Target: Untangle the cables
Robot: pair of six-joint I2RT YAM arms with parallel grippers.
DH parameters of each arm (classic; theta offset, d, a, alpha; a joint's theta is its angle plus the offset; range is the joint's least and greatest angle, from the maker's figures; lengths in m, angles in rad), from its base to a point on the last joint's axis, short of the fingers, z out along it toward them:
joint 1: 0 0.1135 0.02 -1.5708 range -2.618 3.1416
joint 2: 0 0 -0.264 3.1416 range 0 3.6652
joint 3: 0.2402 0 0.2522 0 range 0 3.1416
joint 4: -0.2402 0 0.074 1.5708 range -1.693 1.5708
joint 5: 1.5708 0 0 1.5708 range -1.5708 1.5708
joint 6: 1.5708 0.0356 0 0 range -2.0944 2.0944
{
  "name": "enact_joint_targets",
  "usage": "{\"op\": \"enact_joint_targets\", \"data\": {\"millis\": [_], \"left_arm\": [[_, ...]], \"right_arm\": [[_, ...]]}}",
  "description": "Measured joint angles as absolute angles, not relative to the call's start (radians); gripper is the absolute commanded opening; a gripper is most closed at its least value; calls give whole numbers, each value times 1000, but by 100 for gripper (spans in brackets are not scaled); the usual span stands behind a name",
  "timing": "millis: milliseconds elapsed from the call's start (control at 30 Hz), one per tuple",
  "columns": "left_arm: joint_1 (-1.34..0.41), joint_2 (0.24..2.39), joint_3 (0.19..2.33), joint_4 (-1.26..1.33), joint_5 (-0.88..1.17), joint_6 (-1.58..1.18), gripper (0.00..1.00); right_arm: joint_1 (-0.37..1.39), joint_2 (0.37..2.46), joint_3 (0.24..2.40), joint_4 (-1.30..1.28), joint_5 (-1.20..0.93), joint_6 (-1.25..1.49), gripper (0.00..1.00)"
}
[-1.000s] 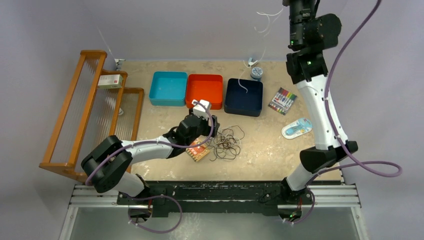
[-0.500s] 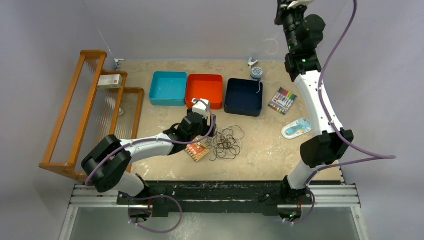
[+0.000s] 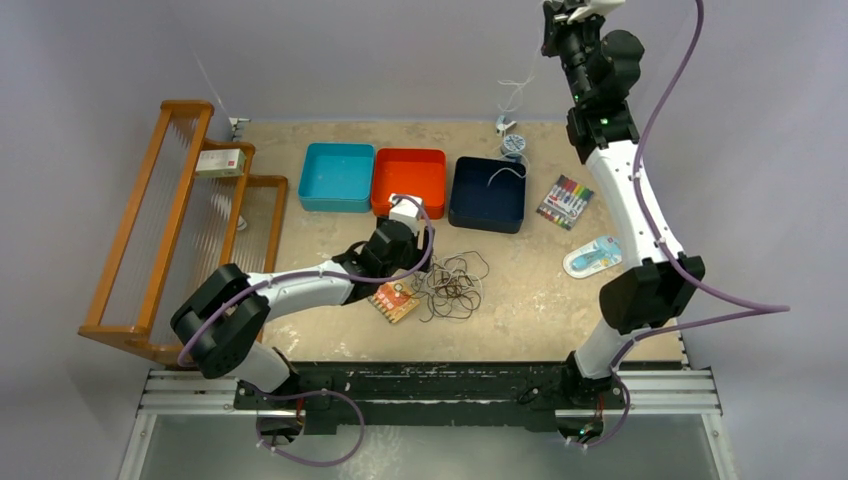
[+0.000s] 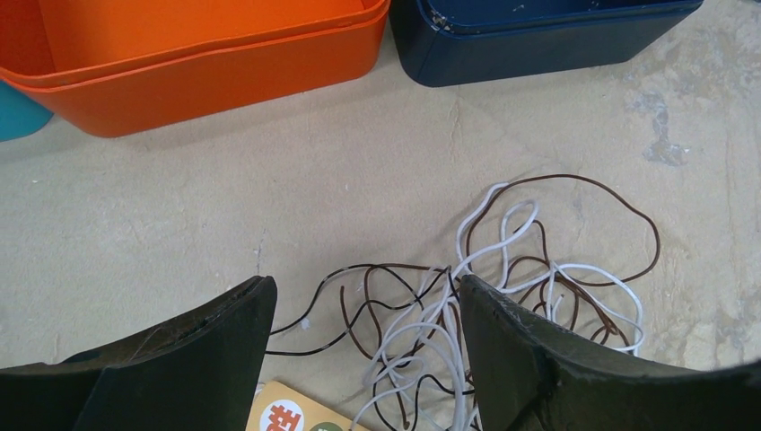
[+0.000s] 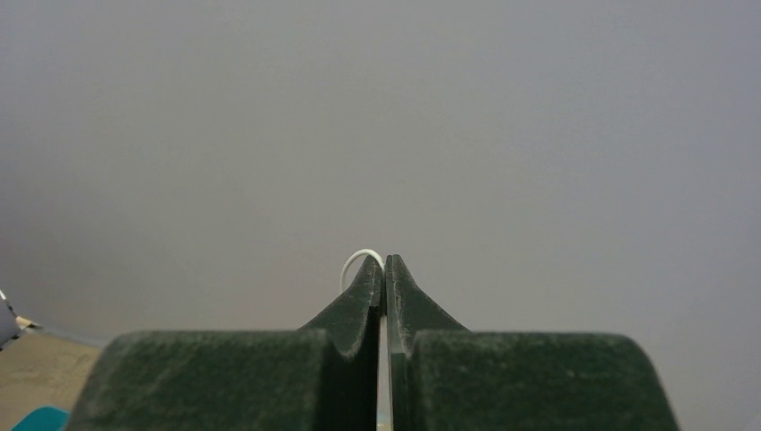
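Lower swings the right hand (image 5: 384, 269) since a second ago, pinched shut on one white cable (image 5: 359, 259), tail trailing into the navy bin (image 3: 486, 228). Left hand (image 4: 363, 289) gapes empty above the tangle (image 4: 502, 296) on the desk (image 3: 530, 290) — one strand out, the rest looks knotted.

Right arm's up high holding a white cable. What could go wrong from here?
1. The right claw pinches the white cable at its very tips; it may slip out.
2. The open left claw straddles several strands of the tangle; closing could grab several and tighten knots.
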State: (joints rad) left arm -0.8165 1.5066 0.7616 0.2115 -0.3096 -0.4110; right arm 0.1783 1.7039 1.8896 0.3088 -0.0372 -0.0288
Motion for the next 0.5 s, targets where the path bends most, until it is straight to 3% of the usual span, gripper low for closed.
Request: {"op": "enact_joint_targets", "data": {"millis": [167, 333, 500], "left_arm": [[-811, 1506, 762, 193, -327, -411, 76], [-805, 1506, 762, 192, -339, -413, 85], [-805, 1497, 761, 192, -354, -428, 88]], "right_arm": [[178, 1677, 1890, 281, -55, -16, 0], [178, 1599, 1851, 276, -83, 24, 0], [179, 1555, 1785, 289, -117, 68, 0]]}}
